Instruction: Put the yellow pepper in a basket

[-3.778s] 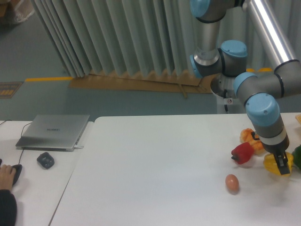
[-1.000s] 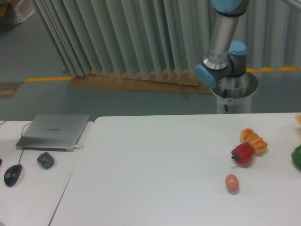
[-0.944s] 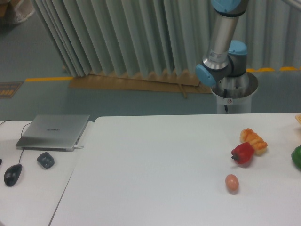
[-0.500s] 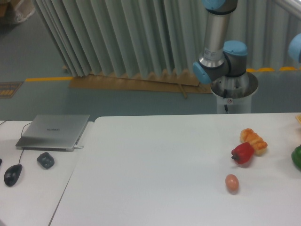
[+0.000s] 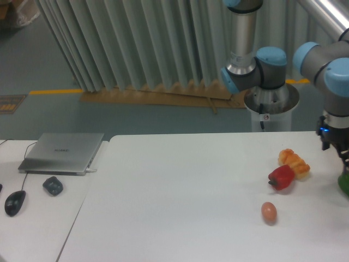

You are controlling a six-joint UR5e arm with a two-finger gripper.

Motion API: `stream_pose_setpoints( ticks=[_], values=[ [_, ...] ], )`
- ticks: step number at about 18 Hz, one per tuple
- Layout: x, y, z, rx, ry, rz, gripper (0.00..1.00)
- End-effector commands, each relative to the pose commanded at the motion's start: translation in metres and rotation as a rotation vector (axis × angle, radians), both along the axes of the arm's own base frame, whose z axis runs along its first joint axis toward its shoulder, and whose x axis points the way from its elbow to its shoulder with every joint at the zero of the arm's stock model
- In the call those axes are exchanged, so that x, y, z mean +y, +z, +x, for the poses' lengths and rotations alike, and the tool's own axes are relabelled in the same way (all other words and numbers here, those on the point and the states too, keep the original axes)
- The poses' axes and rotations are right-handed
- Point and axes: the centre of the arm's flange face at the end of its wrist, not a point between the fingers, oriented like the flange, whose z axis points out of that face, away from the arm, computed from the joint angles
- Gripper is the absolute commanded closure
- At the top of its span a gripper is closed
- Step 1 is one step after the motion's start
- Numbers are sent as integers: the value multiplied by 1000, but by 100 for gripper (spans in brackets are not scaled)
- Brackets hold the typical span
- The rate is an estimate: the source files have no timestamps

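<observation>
My gripper (image 5: 346, 158) sits at the far right edge of the view, above the right end of the table (image 5: 180, 218). Only part of it is visible, cut off by the frame edge, so I cannot tell whether the fingers are spread or pressed together, or whether they hold anything. The yellow pepper is not visible anywhere in the view, and no basket is visible either.

A green item (image 5: 344, 183) lies at the right edge, just below my gripper. Left of it, a red pepper (image 5: 281, 177) touches an orange-tan ridged item (image 5: 294, 162) on its far side. An egg (image 5: 268, 212) lies nearer, apart from both. On the left desk are a closed laptop (image 5: 62, 152), a dark object (image 5: 53, 185) and a mouse (image 5: 14, 202).
</observation>
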Motion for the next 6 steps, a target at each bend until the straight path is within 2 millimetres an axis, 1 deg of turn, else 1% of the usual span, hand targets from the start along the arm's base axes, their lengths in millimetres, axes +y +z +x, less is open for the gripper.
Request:
stream_pose_setpoints(
  ticks=[2,6],
  values=[
    [8,0,9,-2,16,5,0],
    [9,-1,10,-3,14,4,0]
  ],
)
